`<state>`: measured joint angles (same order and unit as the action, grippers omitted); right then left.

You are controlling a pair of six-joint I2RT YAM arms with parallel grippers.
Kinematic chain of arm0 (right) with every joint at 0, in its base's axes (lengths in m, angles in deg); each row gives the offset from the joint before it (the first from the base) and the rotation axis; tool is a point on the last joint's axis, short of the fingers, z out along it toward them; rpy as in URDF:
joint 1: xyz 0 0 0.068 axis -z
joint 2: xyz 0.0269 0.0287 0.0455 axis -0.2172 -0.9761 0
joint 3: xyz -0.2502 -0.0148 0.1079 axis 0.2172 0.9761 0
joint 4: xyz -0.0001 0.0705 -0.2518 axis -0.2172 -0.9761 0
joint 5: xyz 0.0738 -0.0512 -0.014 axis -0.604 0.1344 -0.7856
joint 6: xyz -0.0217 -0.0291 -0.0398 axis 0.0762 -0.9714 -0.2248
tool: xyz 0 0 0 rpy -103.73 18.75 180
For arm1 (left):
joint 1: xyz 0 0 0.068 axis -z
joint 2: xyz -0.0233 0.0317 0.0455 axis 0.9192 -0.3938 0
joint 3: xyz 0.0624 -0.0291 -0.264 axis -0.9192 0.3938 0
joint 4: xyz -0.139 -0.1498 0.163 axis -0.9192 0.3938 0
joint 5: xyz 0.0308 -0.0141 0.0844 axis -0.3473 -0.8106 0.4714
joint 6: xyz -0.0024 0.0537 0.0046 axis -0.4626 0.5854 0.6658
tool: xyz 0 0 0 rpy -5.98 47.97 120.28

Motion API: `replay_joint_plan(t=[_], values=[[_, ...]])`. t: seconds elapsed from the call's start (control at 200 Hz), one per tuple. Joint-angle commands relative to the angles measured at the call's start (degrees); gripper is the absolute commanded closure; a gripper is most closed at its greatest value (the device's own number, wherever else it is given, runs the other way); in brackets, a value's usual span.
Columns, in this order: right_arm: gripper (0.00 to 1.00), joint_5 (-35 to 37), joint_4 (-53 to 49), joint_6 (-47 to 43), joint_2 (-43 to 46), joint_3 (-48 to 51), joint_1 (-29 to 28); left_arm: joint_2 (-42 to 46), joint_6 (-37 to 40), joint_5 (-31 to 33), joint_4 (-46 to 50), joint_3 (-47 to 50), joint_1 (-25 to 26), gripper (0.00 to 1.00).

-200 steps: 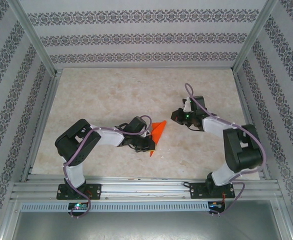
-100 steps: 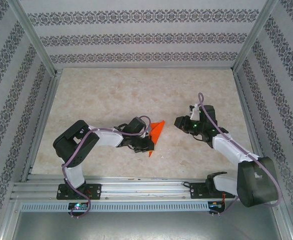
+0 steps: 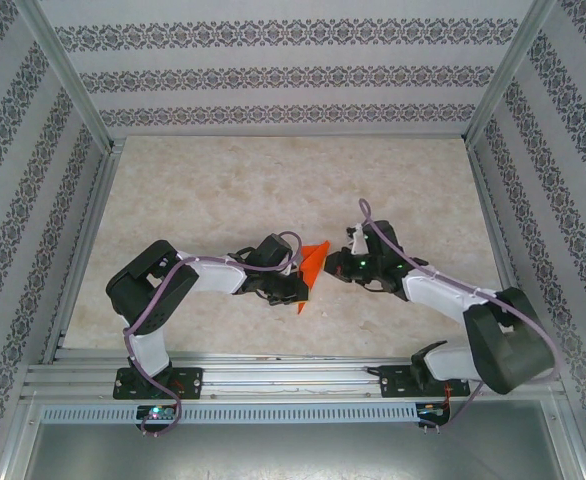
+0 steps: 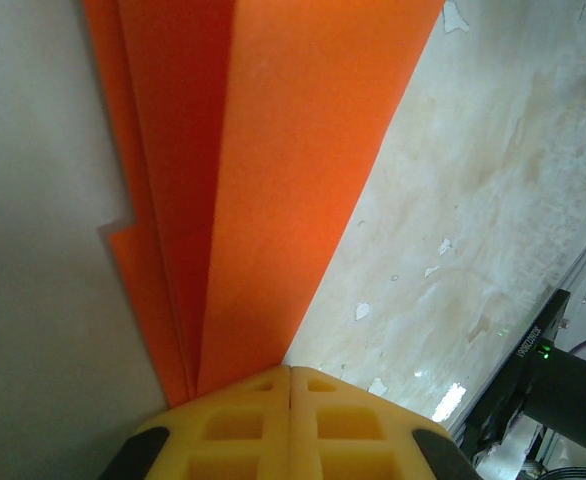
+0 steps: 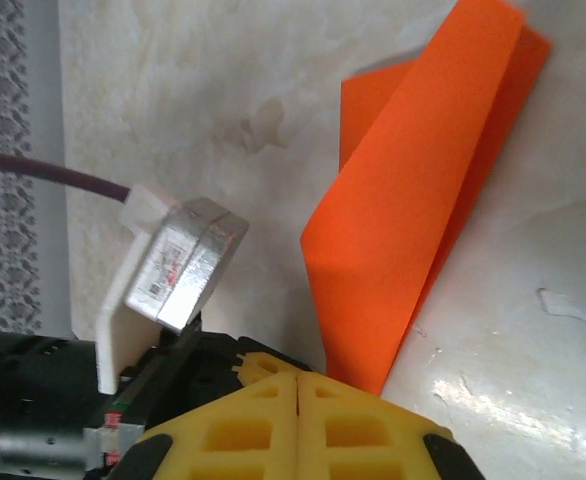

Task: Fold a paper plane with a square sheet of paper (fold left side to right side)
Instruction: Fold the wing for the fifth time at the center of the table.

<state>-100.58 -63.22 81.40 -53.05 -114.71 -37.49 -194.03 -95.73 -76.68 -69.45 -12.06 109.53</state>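
Observation:
The square sheet of paper (image 3: 315, 262) is bright orange and folded into a narrow, creased, pointed shape on the table's middle. One flap (image 5: 413, 200) stands up off the surface. My left gripper (image 3: 295, 290) is shut, and its yellow tips (image 4: 291, 370) rest against the paper's near end (image 4: 273, 180), which runs under the left finger. I cannot tell whether any layer is pinched. My right gripper (image 3: 331, 270) is shut with nothing between its fingers. Its tips (image 5: 300, 378) sit just beside the paper's right edge, facing the left gripper.
The pale marbled table (image 3: 223, 190) lies between patterned walls, with aluminium rails (image 3: 273, 378) at the near edge. The left arm's silver wrist camera box (image 5: 178, 262) sits close beside my right fingertips. There is open table behind and to both sides of the paper.
My right arm has swung down and left, bringing its gripper from the back right to the paper's right edge. The left arm and the paper have stayed put.

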Motion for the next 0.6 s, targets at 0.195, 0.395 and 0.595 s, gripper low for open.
replay_joint_plan(t=[0.195,0.395,0.595], values=[[1.00,2.46,5.90,1.84,-7.69,-5.69,-4.78,-0.76,0.43,3.62,7.18,1.14,0.92,1.00],[1.00,2.61,8.56,2.54,-12.05,-7.16,-6.46,-0.95,0.36,3.62,7.15,1.00,1.05,1.00],[1.00,3.96,8.76,3.34,-15.16,-7.52,-7.13,-0.83,0.39,3.71,7.22,1.05,1.13,1.00]])
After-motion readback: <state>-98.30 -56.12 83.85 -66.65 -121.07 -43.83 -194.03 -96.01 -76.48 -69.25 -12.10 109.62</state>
